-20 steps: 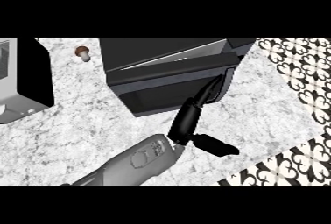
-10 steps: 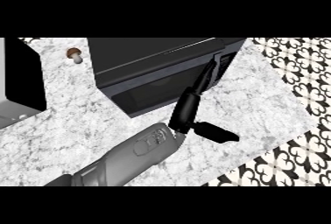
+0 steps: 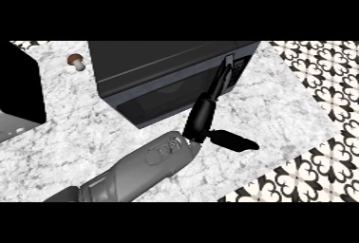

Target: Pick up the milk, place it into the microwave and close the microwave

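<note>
The black microwave (image 3: pixel 161 59) stands at the top middle of the marble counter, its dark door (image 3: pixel 157 97) lying almost flat against its front. My left hand (image 3: pixel 200 118) comes up from the lower left on a grey forearm. Its straight fingers (image 3: pixel 221 80) rest against the door's right edge beside the control panel, and the thumb (image 3: pixel 235 141) sticks out to the right. The hand is open and holds nothing. The milk shows nowhere in this view. My right hand is out of view.
A small brown-capped mushroom (image 3: pixel 76 60) lies on the counter left of the microwave. A large black and grey appliance (image 3: pixel 17 95) fills the left edge. Patterned floor tiles (image 3: pixel 322 85) run past the counter's edge at the right and lower right.
The microwave door has swung from ajar to nearly flush with the front. My left hand has followed it upward with its fingers on the door's right edge.
</note>
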